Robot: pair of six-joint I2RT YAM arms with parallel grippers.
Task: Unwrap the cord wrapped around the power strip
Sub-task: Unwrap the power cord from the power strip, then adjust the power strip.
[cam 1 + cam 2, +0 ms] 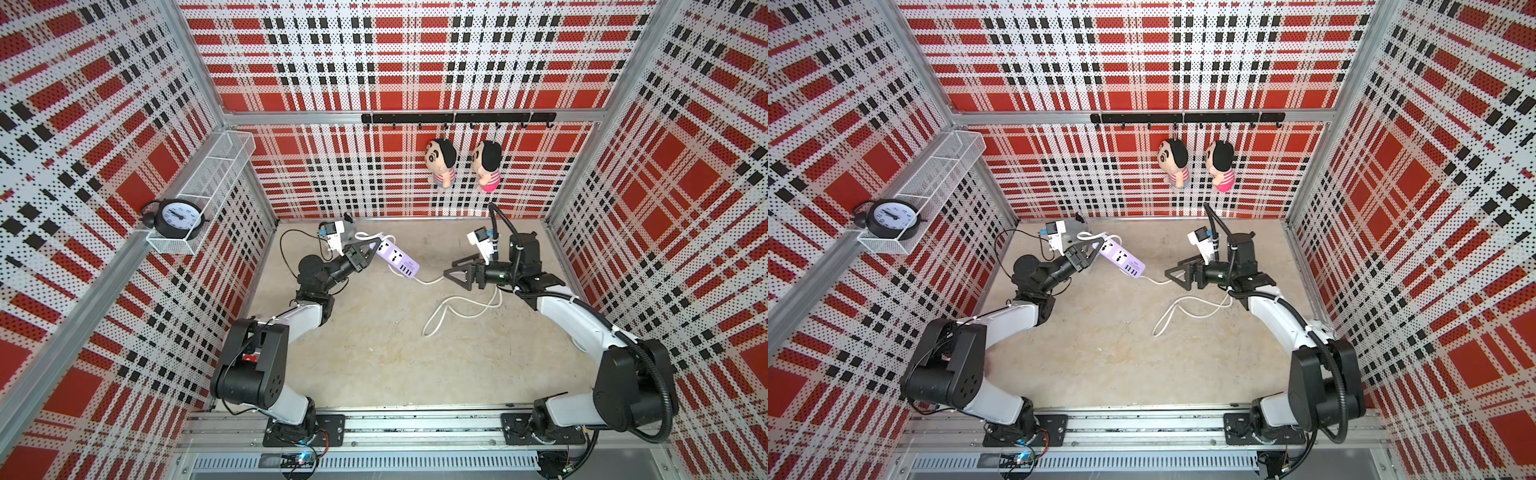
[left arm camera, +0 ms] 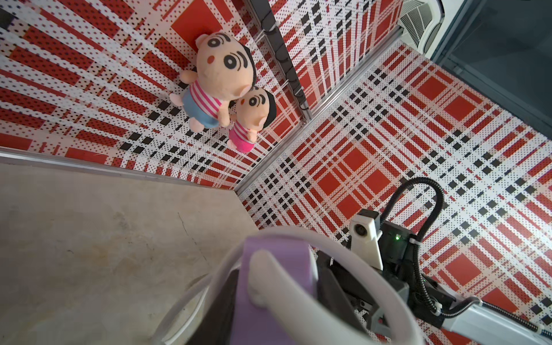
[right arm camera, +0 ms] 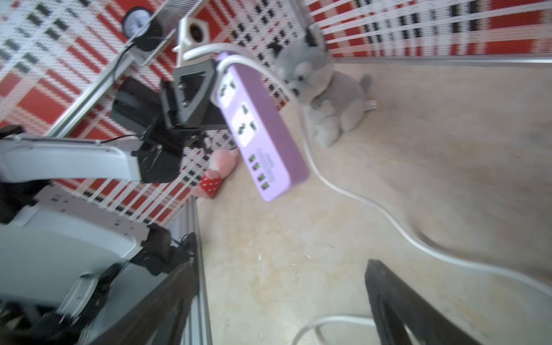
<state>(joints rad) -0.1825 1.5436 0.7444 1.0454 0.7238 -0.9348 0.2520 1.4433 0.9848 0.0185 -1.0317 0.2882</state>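
Observation:
The lavender power strip [image 1: 395,258] [image 1: 1121,255] hangs tilted above the floor, and my left gripper [image 1: 368,253] [image 2: 276,286] is shut on its cord end. One loop of the white cord [image 2: 343,260] still curls round that end. The cord [image 1: 457,301] [image 1: 1187,305] runs from under the USB end toward my right gripper [image 1: 451,270] [image 3: 283,298], then lies in loose loops on the floor. The right gripper is wide open, with cord [image 3: 373,206] on the floor by its fingers and nothing gripped. The plug is not visible.
A grey plush dog [image 3: 328,89] sits on the floor by the back left corner and a pink plush by the front left corner. Two dolls [image 1: 440,162] hang from hooks on the back wall. An alarm clock [image 1: 178,216] stands in a wire shelf on the left wall.

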